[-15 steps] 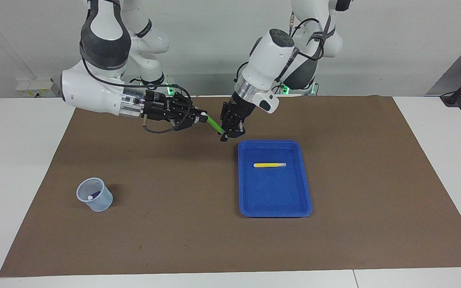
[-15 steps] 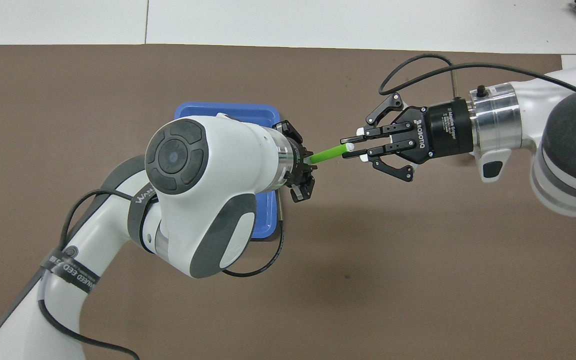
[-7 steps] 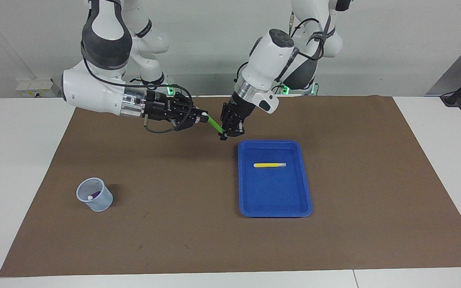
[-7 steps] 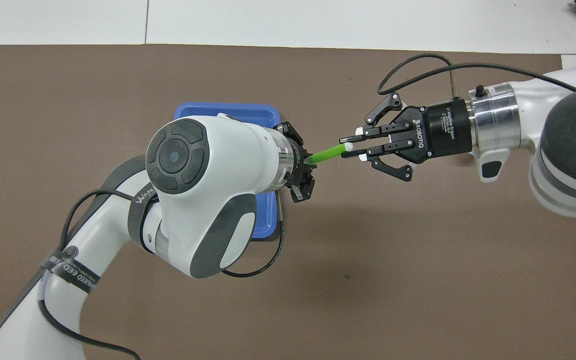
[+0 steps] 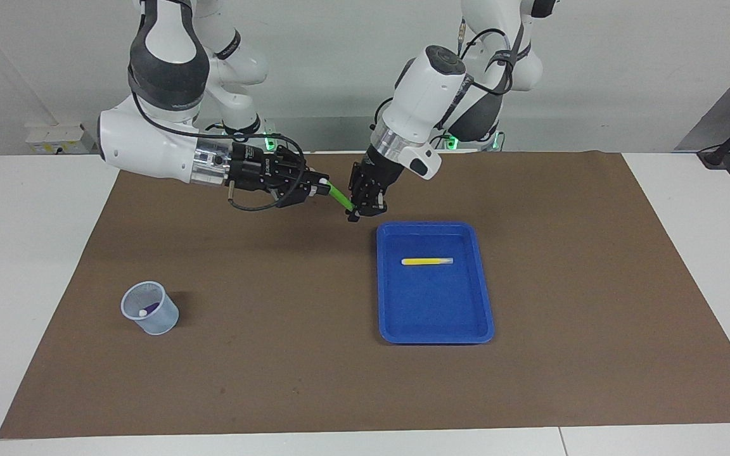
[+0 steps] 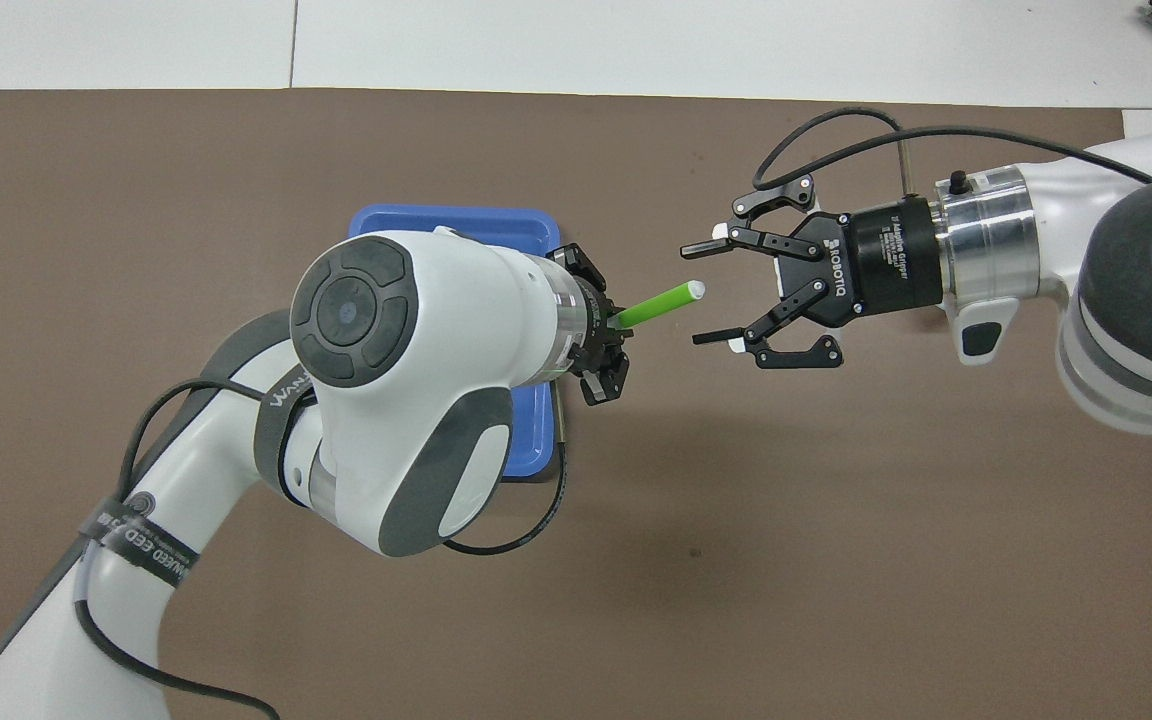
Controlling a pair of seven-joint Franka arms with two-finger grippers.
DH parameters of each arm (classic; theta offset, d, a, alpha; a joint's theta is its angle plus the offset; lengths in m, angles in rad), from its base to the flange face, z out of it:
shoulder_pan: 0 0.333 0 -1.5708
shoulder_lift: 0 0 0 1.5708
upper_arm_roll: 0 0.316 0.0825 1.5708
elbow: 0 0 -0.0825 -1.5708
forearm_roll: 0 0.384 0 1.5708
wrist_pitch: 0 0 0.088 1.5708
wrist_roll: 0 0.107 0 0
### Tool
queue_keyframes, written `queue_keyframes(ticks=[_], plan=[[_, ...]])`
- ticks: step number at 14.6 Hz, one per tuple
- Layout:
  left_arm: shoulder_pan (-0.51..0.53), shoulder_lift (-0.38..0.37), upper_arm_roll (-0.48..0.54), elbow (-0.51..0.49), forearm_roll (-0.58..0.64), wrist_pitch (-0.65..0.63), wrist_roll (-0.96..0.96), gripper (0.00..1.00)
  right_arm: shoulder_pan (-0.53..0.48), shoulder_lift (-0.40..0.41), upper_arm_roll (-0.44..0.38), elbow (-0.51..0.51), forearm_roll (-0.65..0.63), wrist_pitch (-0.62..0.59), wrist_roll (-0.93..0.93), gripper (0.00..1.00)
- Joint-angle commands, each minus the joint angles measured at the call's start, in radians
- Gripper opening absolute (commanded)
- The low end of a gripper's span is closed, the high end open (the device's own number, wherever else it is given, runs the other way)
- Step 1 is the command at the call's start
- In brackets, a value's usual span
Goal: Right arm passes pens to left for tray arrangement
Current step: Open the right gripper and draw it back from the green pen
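- Blue tray [image 5: 435, 323] on brown mat [image 5: 276, 380] on the desk, toward left arm's end. Holds one yellow pen [image 5: 427, 261], lying flat crosswise in the part nearer the robots; rest of tray floor bare.
- Small translucent cup [image 5: 149, 308] toward right arm's end of mat, well apart from tray, tilted. A purple pen [image 5: 148, 310] w/ whitish tip sits inside.
- Green pen [image 6: 658, 303] up in the air over mat, just off the tray's robot-side corner. Left gripper [image 6: 604, 340] jaws closed on its lower end; whitish tip points at right gripper.
- Right gripper [image 6: 708, 292] level w/ pen tip, jaws spread wide; fingertips either side of the tip, not touching it.
- In overhead view left arm covers most of tray [image 6: 456, 220]; only an edge shows.
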Motion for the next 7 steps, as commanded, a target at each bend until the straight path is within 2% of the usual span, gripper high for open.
queue_keyframes(ticks=[1, 3, 7], plan=[[0.006, -0.013, 0.004, -0.005, -0.009, -0.031, 0.012, 0.0, 0.001, -0.013, 0.008, -0.013, 0.014, 0.024, 0.001, 0.96], [0.014, -0.021, 0.008, -0.012, -0.009, -0.066, 0.049, 0.0, 0.002, -0.014, 0.009, -0.01, -0.012, 0.025, -0.001, 0.97], [0.06, -0.041, 0.01, -0.041, 0.002, -0.128, 0.142, 0.0, 0.001, -0.022, 0.009, -0.003, -0.159, 0.067, -0.01, 0.98]])
